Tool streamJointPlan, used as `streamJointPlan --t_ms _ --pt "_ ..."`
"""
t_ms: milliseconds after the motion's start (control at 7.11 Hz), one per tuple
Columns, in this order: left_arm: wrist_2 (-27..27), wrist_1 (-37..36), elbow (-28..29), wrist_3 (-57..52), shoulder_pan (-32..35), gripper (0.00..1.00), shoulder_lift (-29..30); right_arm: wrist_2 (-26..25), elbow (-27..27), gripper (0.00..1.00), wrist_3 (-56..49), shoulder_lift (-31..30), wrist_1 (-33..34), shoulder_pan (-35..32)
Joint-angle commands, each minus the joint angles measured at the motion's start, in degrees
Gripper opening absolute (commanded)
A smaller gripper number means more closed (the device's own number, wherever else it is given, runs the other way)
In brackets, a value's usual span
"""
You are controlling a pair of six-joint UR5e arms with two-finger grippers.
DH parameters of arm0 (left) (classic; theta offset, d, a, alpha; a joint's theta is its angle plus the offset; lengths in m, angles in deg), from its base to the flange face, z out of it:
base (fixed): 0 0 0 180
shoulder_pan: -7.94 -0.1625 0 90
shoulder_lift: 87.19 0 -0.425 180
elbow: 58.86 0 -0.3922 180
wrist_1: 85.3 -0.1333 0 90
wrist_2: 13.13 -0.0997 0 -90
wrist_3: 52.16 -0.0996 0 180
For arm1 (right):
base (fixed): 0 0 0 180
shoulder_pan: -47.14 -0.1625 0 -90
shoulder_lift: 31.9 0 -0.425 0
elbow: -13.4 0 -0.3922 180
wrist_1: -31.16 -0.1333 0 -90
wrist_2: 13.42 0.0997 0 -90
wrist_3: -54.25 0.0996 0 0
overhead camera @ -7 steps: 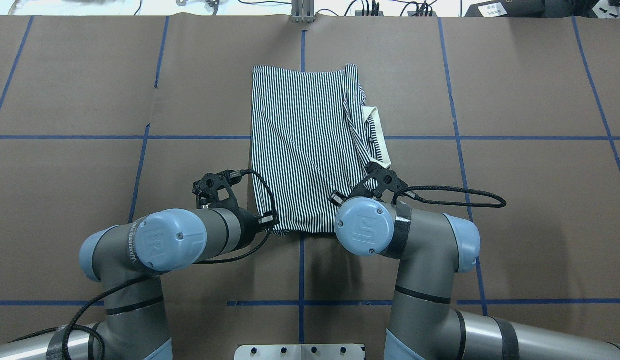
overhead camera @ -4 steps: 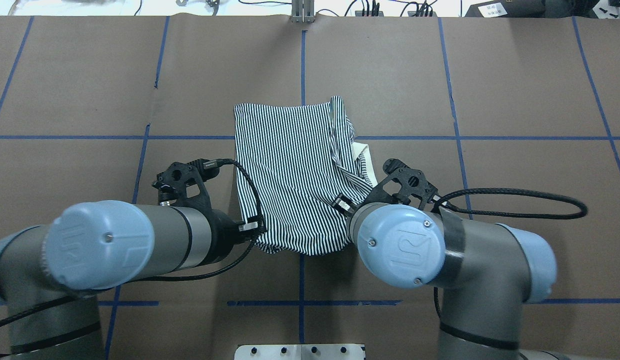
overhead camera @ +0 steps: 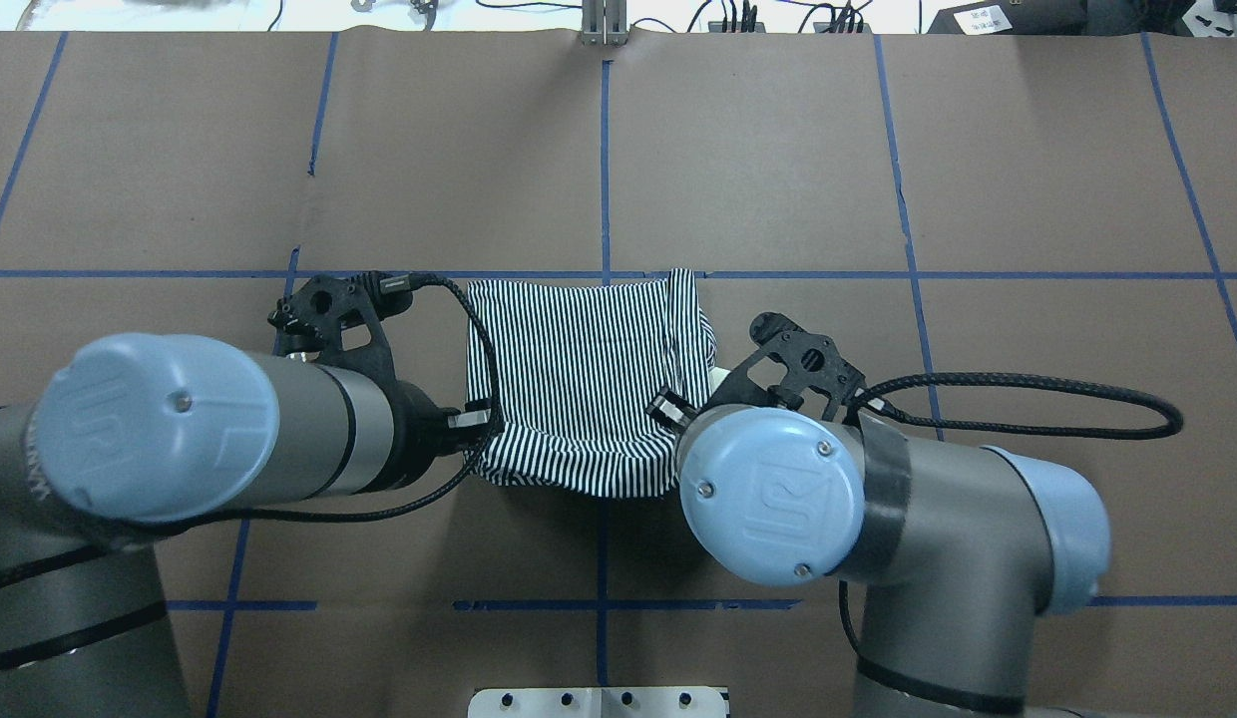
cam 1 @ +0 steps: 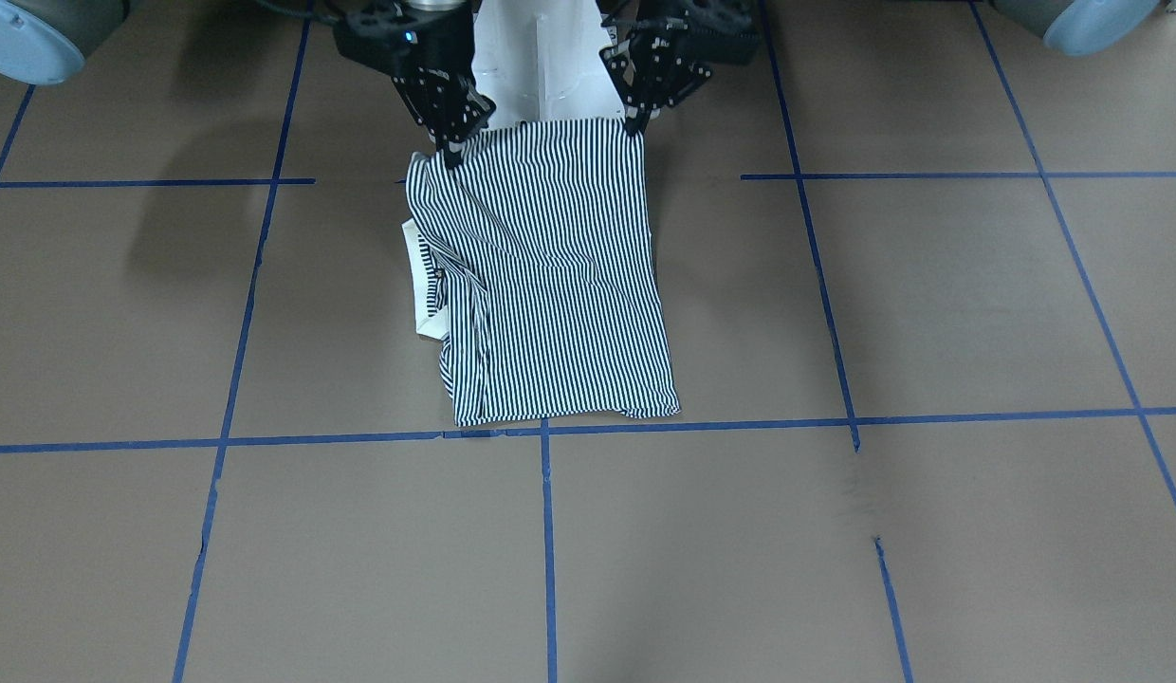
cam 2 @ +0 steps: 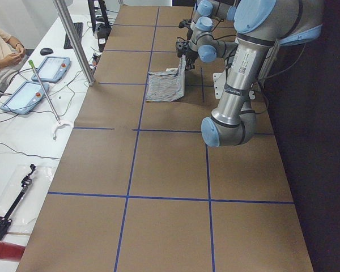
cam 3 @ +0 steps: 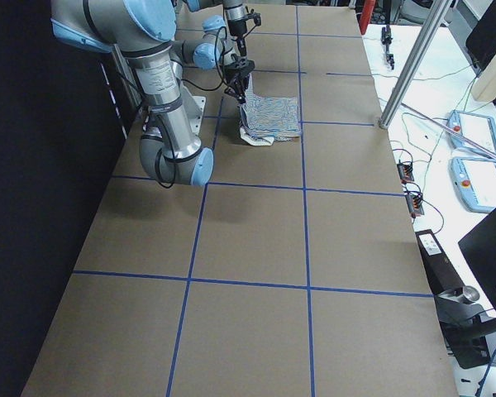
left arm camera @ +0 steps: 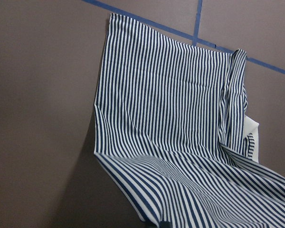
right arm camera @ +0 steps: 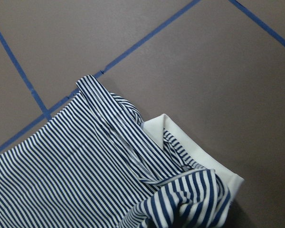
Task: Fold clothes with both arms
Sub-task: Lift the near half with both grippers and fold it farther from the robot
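Note:
The striped polo shirt [cam 1: 560,285] lies folded lengthwise on the brown table, its cream collar [cam 1: 422,285] poking out on the right arm's side. My left gripper [cam 1: 633,128] is shut on one corner of the edge nearest the robot's base. My right gripper [cam 1: 452,152] is shut on the other corner. Both corners are raised, so the cloth slopes down to the table; its far edge rests by a blue tape line [overhead camera: 778,274]. In the overhead view the wrists hide the fingertips and part of the shirt [overhead camera: 579,369]. The right wrist view shows the collar [right arm camera: 199,156] close up.
The white pedestal base [cam 1: 541,66] stands just behind the grippers. Blue tape lines grid the brown table [overhead camera: 1028,150]. In the exterior left view a metal post [cam 2: 73,39], tablets and a seated person [cam 2: 0,45] are at the side bench.
Both arms have drawn back toward the base and risen with the shirt's near edge. The shirt has slid toward the robot; its far edge is now at the blue tape line.

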Motion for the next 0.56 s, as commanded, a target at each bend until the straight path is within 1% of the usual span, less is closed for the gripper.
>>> streamJointPlan --t_ms 0,141,281,422 --pt "0.28 7.40 10.08 -4.22 6.15 0.00 1.86 0.02 -14.43 0.00 -5.07 2.57 -13.27 -6.85" --pt "0.37 10.05 14.39 -6.15 8.26 0.00 3.00 0.02 -20.94 0.00 -6.22 5.28 -17.43 -8.97" --pt "0.37 12.60 19.05 -7.39 9.76 0.00 4.14 0.02 -26.75 0.00 -7.89 7.74 -19.65 -10.29" --pt "0.28 16.98 24.06 -8.10 10.56 0.00 4.50 0.02 -30.55 0.00 -8.17 7.94 -22.89 -10.83"
